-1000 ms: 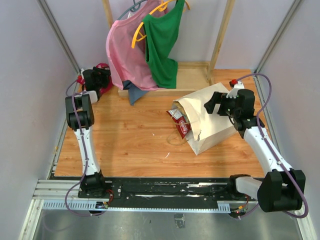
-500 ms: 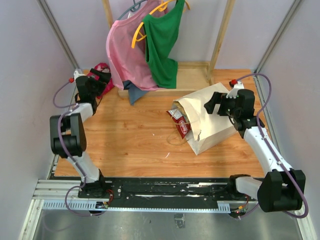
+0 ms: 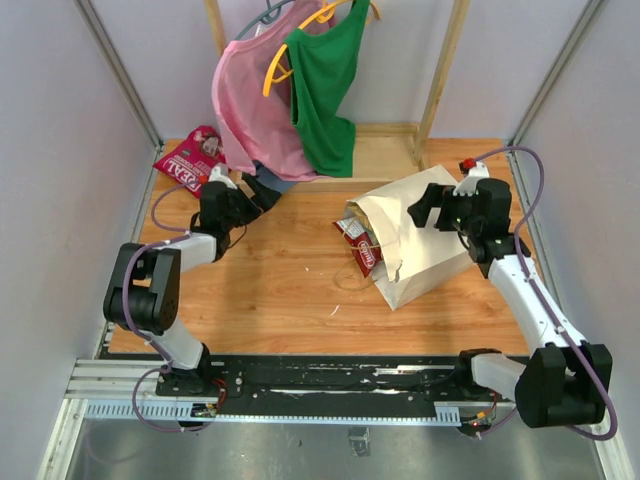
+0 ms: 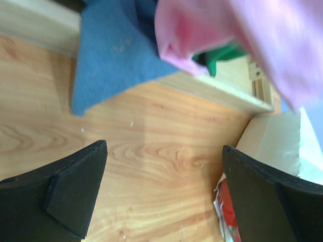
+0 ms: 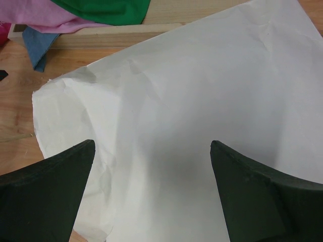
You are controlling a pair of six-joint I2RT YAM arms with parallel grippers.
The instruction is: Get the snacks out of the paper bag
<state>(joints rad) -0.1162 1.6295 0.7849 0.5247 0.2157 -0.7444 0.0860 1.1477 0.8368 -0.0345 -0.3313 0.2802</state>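
- The tabletop [image 3: 280, 290] is light wood-grain board, closed in by pale grey walls [image 3: 60, 180] on the left, right and back.
- A wooden frame [image 3: 440, 80] stands at the far edge. A pink garment [image 3: 250, 110] and a green garment [image 3: 325, 90] hang from it, the green one on a yellow hanger [image 3: 290, 55]. A blue cloth [image 3: 268, 188] trails onto the board below them.
- The paper bag [image 3: 425, 245] lies on its side right of centre, with its mouth facing left. It is creased and plain, with no print showing.
- A red snack packet [image 3: 358, 245] sticks out of the mouth onto the tabletop. Its white lettering is too small to read.
- A pink-red packet [image 3: 190, 160] lies flat in the far-left corner, well apart from the bag. It has large white letters, but I cannot read the word for certain.
- The left tool [image 4: 164, 146] is spread wide and holds nothing. It sits low over bare wood just beside the blue cloth.
- The right tool [image 5: 151, 143] is also spread wide and empty, poised above the bag's upper side.
- Bare board stretches between the two arms and toward the metal rail [image 3: 330, 380] at the near edge.
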